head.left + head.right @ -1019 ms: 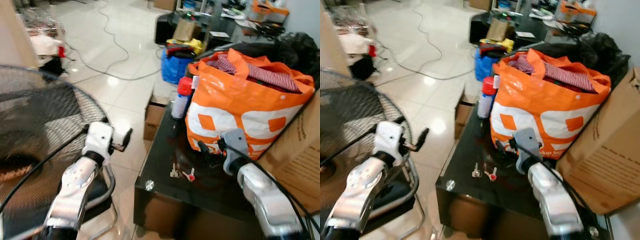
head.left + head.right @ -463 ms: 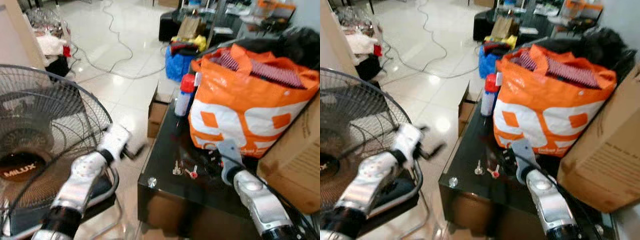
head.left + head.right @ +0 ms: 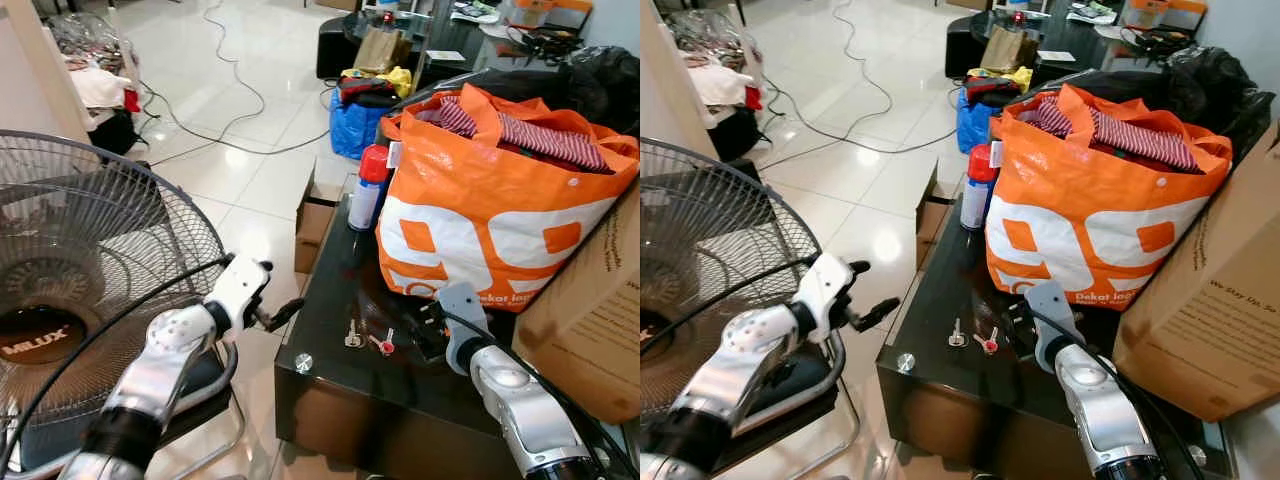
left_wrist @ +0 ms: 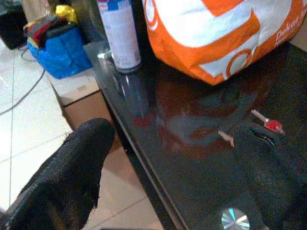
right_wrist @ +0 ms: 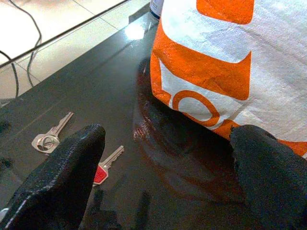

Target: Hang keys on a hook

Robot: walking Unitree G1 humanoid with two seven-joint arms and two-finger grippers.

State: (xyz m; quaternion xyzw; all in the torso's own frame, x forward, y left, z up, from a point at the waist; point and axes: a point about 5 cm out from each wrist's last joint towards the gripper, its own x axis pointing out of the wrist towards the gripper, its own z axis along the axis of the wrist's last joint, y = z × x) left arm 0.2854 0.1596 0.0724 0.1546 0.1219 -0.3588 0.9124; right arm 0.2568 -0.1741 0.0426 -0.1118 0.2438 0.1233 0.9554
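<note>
Right wrist view has the keys (image 5: 76, 155) flat on the black worktop (image 5: 72, 91), one silver, one red-headed, just beside the orange bag (image 5: 240, 57) stuffed with striped cloth. Right pincer (image 5: 165, 182) is wide open, empty, just above them. Left pincer (image 4: 168, 172) gapes empty at the worktop's edge, closer than a second ago.

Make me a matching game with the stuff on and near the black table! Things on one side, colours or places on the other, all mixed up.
Things:
1. spray can
2. big bag
3. red-headed key
4. blue bag

Clues:
A. orange and white
B. lying flat beside a silver key
C. on the floor, beyond the table
D. red cap, standing upright

Pairs: 1-D, 2-A, 3-B, 4-C
</note>
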